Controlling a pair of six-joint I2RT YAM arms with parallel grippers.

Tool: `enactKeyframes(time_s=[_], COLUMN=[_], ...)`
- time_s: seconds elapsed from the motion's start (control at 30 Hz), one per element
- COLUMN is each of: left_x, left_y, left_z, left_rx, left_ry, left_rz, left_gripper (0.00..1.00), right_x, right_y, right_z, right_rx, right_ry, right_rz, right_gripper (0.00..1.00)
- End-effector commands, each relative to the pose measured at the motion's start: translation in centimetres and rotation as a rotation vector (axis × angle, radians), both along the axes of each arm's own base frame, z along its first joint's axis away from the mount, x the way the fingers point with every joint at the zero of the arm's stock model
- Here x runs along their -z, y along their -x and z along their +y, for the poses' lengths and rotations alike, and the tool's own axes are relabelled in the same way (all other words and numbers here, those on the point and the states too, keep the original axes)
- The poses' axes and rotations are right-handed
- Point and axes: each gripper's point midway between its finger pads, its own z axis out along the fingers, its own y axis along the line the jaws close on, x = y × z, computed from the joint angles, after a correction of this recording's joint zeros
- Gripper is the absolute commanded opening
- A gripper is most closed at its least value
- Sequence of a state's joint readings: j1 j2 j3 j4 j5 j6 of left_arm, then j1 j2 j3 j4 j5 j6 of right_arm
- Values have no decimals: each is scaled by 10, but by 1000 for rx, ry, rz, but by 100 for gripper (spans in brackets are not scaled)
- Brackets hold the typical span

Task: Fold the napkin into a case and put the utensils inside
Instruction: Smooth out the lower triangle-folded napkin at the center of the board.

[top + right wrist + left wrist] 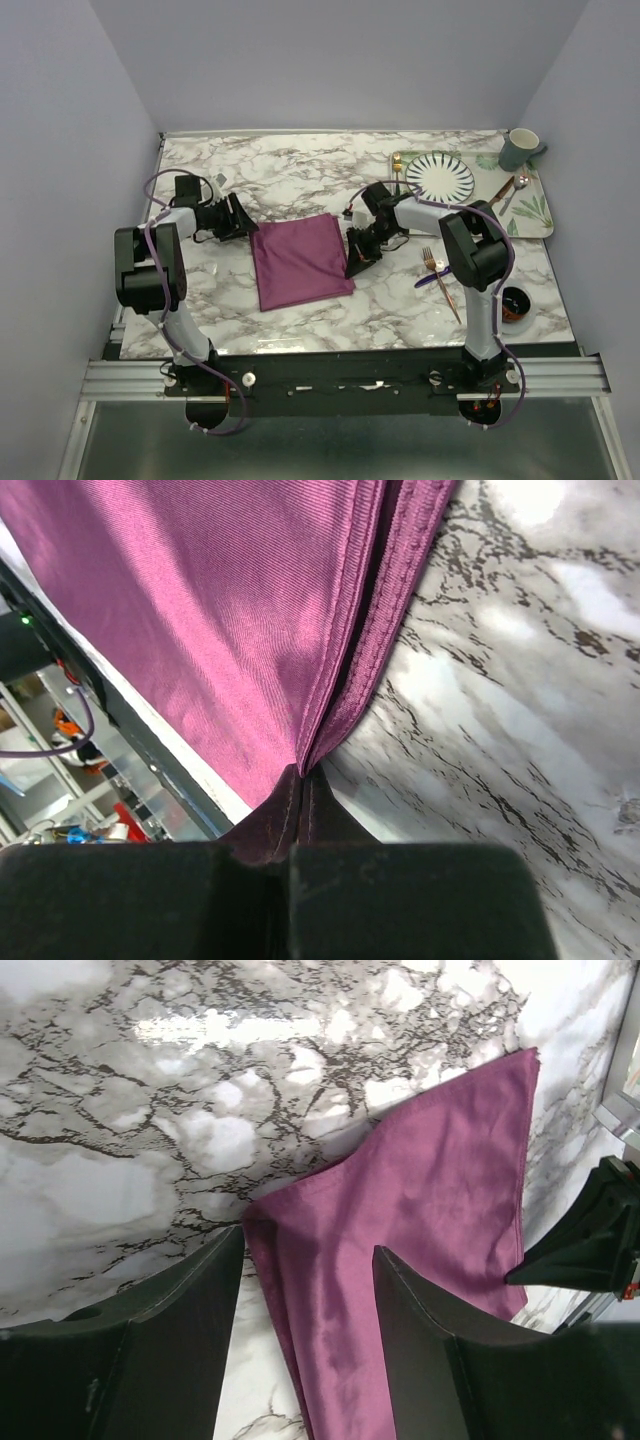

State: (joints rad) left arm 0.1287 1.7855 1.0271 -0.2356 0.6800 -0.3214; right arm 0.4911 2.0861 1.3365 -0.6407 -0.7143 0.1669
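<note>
Right jaws clamped on napkin (300, 262) edge, pinched hem hidden; left jaws apart, empty.

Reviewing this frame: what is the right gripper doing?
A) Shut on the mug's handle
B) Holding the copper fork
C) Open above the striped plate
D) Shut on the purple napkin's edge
D: in the right wrist view, the right gripper is shut with the doubled edge of the napkin pinched between its fingers, and the overhead view shows it at the napkin's right side.
</note>
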Motion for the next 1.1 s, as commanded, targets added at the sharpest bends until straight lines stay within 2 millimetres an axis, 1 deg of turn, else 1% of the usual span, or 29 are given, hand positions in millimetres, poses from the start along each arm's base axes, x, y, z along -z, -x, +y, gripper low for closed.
enactKeyframes(time_s=[0.0,0.13,0.33,0.37,0.43,0.53,0.57,0.63,0.67,0.73,0.77,0.8,0.87,0.93,1.0,1.03,1.07], left_x=[13,14,19,19,21,20,19,17,15,12,10,10,10,16,19,20,19], left_y=[-4,-8,-10,-11,-12,-13,-13,-13,-12,-9,-7,-5,5,16,21,25,25], left_z=[3,0,-10,-11,-9,-9,-9,-8,-9,-7,-6,-5,-5,-6,-7,-6,-5], left_rx=[-59,-61,-29,-28,-23,-16,-13,-12,-10,-7,-5,3,9,13,15,9,7], left_ry=[-3,24,46,47,40,34,33,28,28,21,16,6,-2,2,2,-4,-8], left_rz=[32,34,31,29,22,3,-2,-21,-27,-45,-51,-58,-44,-1,8,11,6], left_gripper=[61,57,51,48,46,40,35,29,21,12,3,0,0,0,21,32,45], right_x=[33,33,34,35,35,35,36,35,35,34,34,34,34,34,34,31,31], right_y=[7,9,7,8,7,7,7,7,7,8,9,8,10,6,2,-4,-8], right_z=[-22,-24,-24,-23,-24,-26,-26,-26,-27,-28,-29,-30,-33,-35,-34,-33,-34], right_rx=[-57,-72,-82,-85,-91,-99,-99,-104,-106,-114,-119,-123,-153,-176,-195,-214,-223], right_ry=[147,154,159,160,164,172,173,173,174,178,179,179,185,190,194,190,205], right_rz=[-3,-1,0,1,-2,-1,1,1,-2,-1,-4,-6,-17,-35,-49,-70,-87], right_gripper=[1,1,1,1,1,1,1,1,1,1,1,1,1,1,1,1,1])
